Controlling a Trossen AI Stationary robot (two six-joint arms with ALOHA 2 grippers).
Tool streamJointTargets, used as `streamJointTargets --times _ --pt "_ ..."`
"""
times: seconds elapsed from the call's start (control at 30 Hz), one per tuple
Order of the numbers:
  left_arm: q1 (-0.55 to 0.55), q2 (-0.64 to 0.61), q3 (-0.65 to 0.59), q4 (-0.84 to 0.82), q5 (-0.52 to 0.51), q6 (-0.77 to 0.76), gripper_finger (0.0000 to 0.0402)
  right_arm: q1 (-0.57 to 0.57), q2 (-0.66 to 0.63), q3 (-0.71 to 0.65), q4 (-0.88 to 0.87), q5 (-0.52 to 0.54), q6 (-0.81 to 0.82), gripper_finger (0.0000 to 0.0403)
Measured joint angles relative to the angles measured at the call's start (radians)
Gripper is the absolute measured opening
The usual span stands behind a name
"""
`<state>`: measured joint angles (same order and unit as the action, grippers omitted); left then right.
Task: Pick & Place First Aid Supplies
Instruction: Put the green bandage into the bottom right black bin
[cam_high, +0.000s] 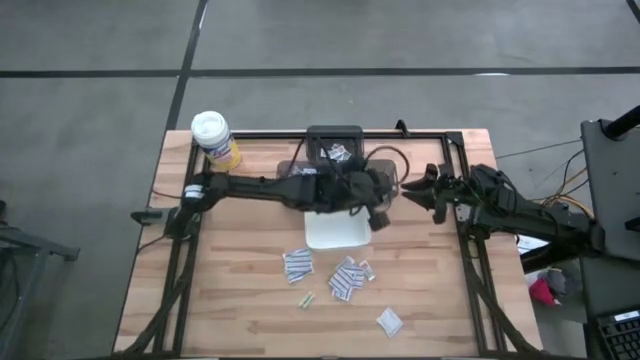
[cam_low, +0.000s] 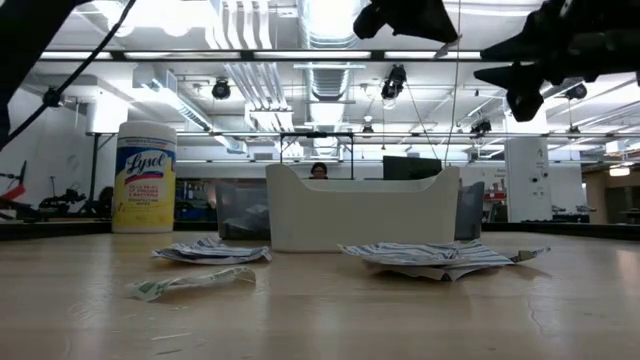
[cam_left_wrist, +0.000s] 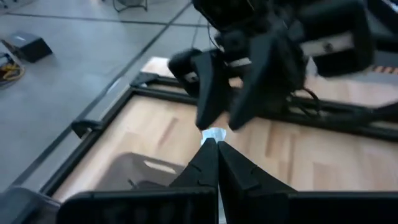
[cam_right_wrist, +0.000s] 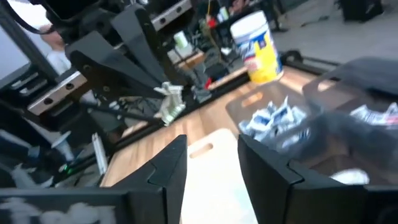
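Loose first aid packets (cam_high: 345, 277) lay scattered on the bare wood toward the table's near edge, just in front of the white tray (cam_high: 335, 232). Above the tray, the left gripper (cam_left_wrist: 215, 144) was clenched on a small packet (cam_right_wrist: 169, 102), its long axis hanging roughly downward. Beyond, toward the right edge, the right gripper (cam_right_wrist: 208, 158) stood released and empty, the packet straight ahead of its jaws.

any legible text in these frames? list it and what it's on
"Lysol": label of the yellow canister at the table's far left corner.
Smaller print below the brand on that label: too small to read.
Bluish print on the packets on the table: too blurred to read.
Nothing else carries readable text.
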<state>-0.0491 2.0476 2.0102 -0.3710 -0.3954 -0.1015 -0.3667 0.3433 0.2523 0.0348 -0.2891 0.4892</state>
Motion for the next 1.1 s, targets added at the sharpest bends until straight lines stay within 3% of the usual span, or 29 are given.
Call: streamJointTargets --times 0.3,0.47,0.7,1.1 --pt "0.072 0.0 0.0 0.062 0.005 0.018 0.0 0.0 0.126 0.0 0.151 0.11 -0.017 0.0196" --pt "0.09 0.0 -0.001 0.075 0.008 0.038 0.0 0.0 0.208 0.0 0.272 0.113 -0.018 0.0214" --pt "0.107 0.0 -0.002 0.082 0.014 0.039 0.0 0.0 0.325 0.001 0.388 0.117 -0.018 0.0215" --pt "0.113 0.0 -0.002 0.082 0.011 0.048 0.0 0.0 0.465 0.146 0.352 0.123 -0.105 0.0215"
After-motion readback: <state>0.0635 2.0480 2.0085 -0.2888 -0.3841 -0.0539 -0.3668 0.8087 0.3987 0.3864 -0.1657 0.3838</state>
